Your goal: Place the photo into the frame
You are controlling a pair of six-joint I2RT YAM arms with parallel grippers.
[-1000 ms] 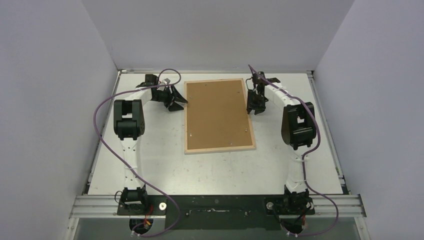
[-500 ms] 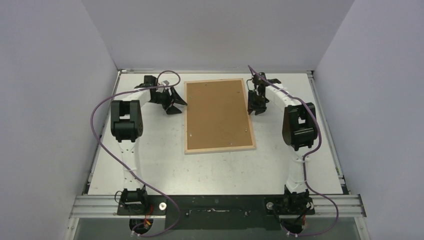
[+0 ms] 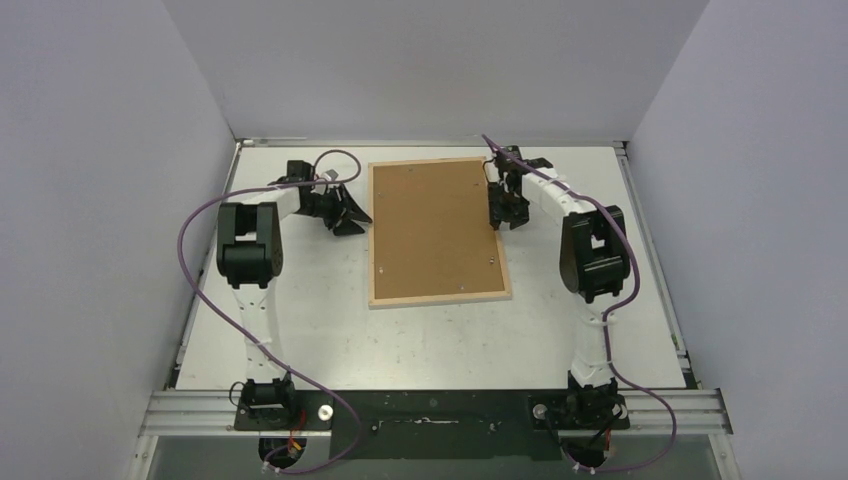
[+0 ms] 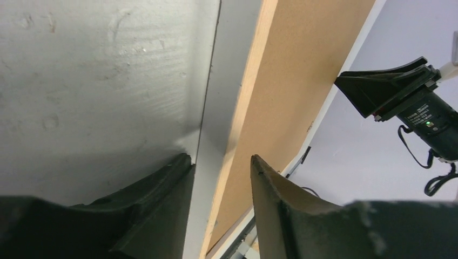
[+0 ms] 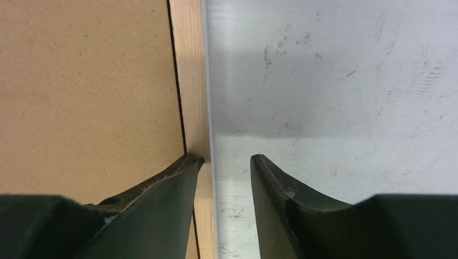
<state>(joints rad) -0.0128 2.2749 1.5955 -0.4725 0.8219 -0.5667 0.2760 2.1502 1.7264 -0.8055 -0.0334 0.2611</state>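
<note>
The frame (image 3: 440, 297) lies face down in the middle of the table, its pale wood rim around the brown backing board (image 3: 435, 225). The photo is hidden. My left gripper (image 3: 352, 215) is open and empty at the frame's left edge. In the left wrist view the wood rim (image 4: 246, 108) runs into the gap of the left gripper (image 4: 220, 157). My right gripper (image 3: 498, 213) is open at the frame's right edge. In the right wrist view one finger of the right gripper (image 5: 227, 157) is over the rim (image 5: 192, 81) and the other over the table.
White walls close in the table on the left, back and right. Purple cables loop from both arms (image 3: 200, 260). My right gripper also shows in the left wrist view (image 4: 399, 91), across the board. The bare grey tabletop (image 3: 420, 340) lies in front of the frame.
My right gripper has stayed at the frame's right edge. My left arm's elbow has swung left and its gripper has moved a little toward the front beside the frame's left edge.
</note>
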